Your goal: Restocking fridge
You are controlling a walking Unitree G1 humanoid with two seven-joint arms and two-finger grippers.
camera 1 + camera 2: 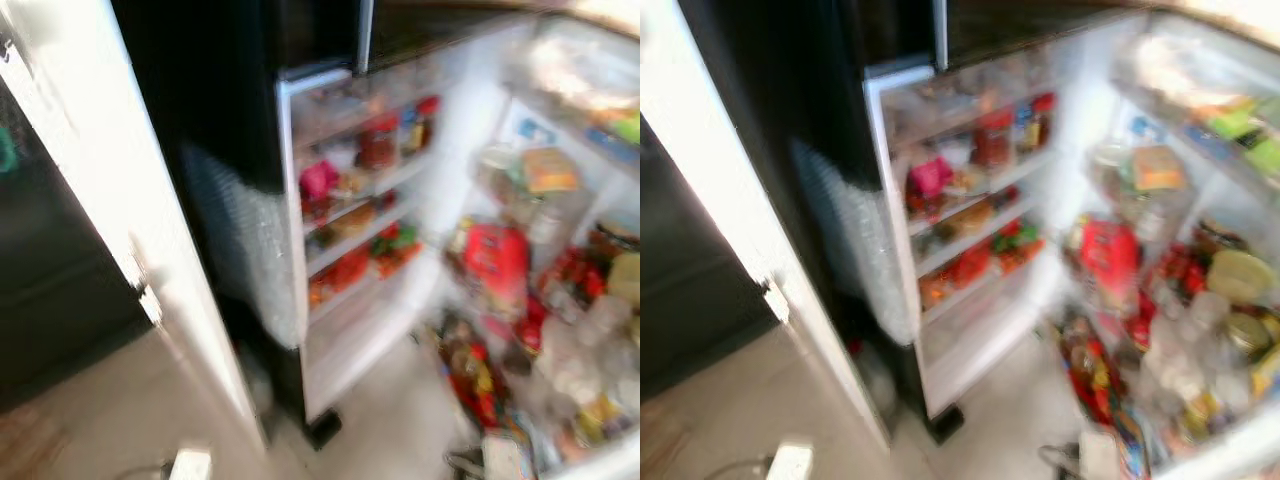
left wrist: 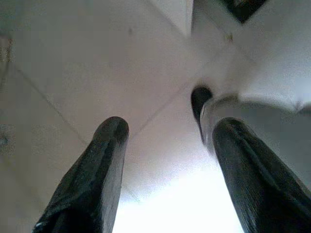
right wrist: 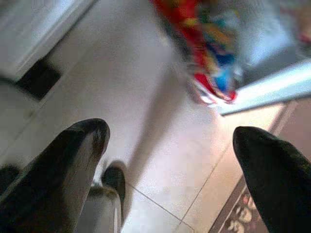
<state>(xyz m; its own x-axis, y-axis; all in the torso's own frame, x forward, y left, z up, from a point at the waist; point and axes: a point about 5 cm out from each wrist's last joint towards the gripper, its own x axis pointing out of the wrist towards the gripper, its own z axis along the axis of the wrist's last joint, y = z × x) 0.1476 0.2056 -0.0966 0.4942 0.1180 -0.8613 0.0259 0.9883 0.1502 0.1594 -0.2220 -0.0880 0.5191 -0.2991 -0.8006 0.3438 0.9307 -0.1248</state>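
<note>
My fridge [image 1: 370, 250] stands open ahead, its shelves [image 1: 355, 235] and door racks [image 1: 1160, 330] crowded with jars and packets. My left claw [image 2: 167, 160] and right claw [image 3: 170, 150] hang spread and empty over the floor [image 3: 165, 97], carrying nothing to stock.

Each hand [image 2: 165, 170] [image 3: 170, 160] has two long, rounded, matte black fingers [image 2: 92, 179].

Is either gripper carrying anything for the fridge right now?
No. The left gripper and right gripper are both open and empty, pointing at the floor.
</note>
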